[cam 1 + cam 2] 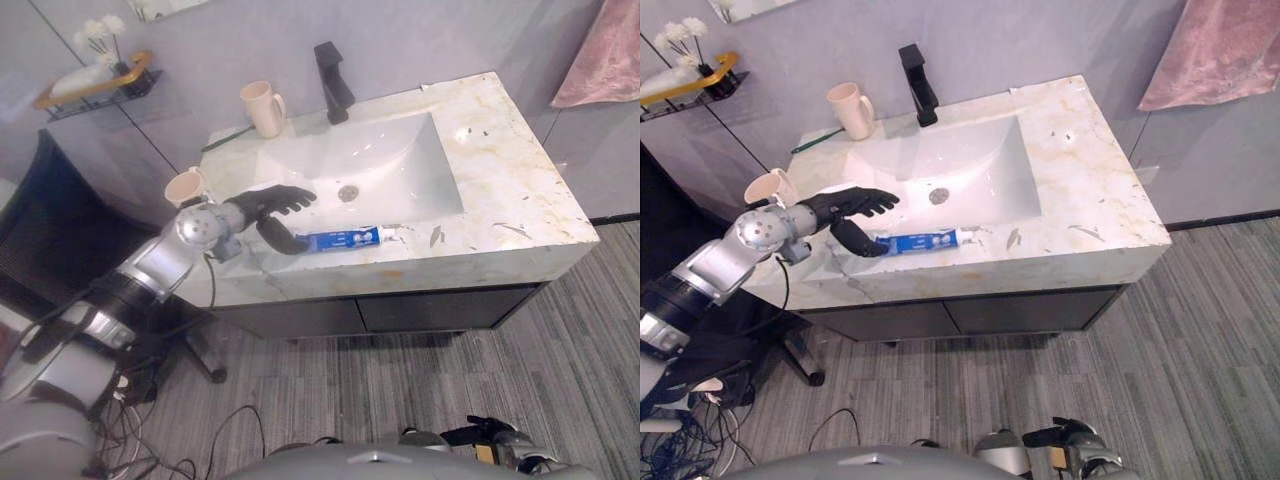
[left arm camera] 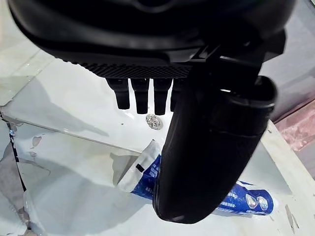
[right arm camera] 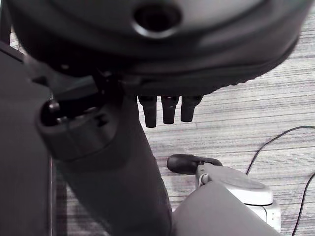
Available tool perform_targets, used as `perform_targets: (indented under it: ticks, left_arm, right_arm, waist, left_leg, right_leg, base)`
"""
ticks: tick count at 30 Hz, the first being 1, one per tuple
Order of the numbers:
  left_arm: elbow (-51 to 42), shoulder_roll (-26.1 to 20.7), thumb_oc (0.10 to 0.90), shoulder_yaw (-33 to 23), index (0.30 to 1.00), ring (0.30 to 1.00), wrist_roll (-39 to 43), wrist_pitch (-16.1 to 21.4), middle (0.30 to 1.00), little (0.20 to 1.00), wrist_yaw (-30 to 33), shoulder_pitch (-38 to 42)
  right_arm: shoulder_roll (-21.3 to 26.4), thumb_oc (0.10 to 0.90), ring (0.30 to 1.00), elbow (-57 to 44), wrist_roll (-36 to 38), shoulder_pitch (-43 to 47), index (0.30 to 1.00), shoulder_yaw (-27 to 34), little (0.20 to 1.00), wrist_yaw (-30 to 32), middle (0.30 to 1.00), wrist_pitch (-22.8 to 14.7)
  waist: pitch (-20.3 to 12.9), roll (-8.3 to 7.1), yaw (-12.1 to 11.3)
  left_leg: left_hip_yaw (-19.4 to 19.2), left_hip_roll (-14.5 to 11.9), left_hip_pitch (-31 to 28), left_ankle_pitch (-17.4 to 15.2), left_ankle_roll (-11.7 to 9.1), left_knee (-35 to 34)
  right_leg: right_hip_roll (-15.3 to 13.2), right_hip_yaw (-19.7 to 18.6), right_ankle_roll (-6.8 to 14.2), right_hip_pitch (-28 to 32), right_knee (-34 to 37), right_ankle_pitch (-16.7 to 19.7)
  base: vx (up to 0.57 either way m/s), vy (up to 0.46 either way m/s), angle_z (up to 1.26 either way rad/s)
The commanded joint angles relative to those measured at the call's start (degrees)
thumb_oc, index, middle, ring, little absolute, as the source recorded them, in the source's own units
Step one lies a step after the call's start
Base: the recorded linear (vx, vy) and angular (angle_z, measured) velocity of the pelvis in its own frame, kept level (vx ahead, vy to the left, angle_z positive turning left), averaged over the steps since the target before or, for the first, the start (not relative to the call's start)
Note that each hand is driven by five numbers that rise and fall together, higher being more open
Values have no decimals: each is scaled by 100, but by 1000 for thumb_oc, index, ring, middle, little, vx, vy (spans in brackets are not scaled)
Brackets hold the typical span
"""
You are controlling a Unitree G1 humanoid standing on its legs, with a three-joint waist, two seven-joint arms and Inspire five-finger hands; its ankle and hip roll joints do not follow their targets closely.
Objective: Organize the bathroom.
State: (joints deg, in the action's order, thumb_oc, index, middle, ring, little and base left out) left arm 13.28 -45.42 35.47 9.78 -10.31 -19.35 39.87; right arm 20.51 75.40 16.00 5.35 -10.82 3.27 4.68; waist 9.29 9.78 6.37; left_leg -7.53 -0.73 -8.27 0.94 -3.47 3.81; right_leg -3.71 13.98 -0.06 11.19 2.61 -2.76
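Reaching over the front left part of the marble bench [image 1: 520, 190], the left hand [image 1: 262, 205] hovers with its fingers [image 1: 292, 199] straight and spread above the near left corner of the sink basin [image 1: 400, 160]. Its thumb [image 1: 282, 239] points down toward the front ledge, with its tip at the flat end of the toothpaste tube [image 1: 345, 239]. The fingers are open and hold nothing; contact between thumb and tube cannot be confirmed.

The toothpaste tube, blue and white, lies flat on the front ledge of the bench, parallel to the front edge, its cap [image 1: 388, 231] pointing to the robot's right. Print on the tube is too small to read.

A cream mug [image 1: 263, 107] stands upright at the back left of the bench, beside the black faucet [image 1: 333, 82]. A green toothbrush [image 1: 226, 139] lies just left of that mug. A second cream mug [image 1: 186, 187] sits at the bench's left edge, near the left arm.

The right hand [image 3: 167, 110] shows in the right wrist view, fingers straight, above the striped floor [image 3: 256, 113].
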Motion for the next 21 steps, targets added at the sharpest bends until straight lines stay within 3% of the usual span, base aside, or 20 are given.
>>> perform_targets:
  ticks: [1, 8, 21]
  left_arm:
    - [84, -163, 800, -332, 900, 900, -328, 334, 900, 900, 157, 281]
    - [12, -44, 800, -367, 900, 900, -418, 366, 900, 900, 363, 245]
    - [189, 170, 800, -211, 900, 900, -597, 285, 900, 900, 57, 37]
  right_arm:
    - [172, 800, 900, -84, -108, -11, 900, 29, 900, 50, 900, 15]
    - [130, 800, 900, -93, -61, -25, 900, 1, 900, 18, 900, 31]
    - [116, 800, 900, -72, -25, 15, 900, 2, 900, 50, 900, 14]
  waist:
    - [-109, -182, -118]
    - [-105, -208, -124]
    - [-77, -216, -140]
  left_leg:
    - [-190, 277, 844, -430, 50, 691]
    - [-184, 267, 866, -399, 31, 727]
    - [-194, 234, 976, -331, 33, 889]
  right_leg:
    - [189, -347, 361, -294, -187, -128]
    - [202, -351, 353, -273, -170, -127]
    - [206, -363, 318, -249, -215, -158]
  base:
    - [0, 0, 0]
    - [0, 0, 0]
    - [0, 0, 0]
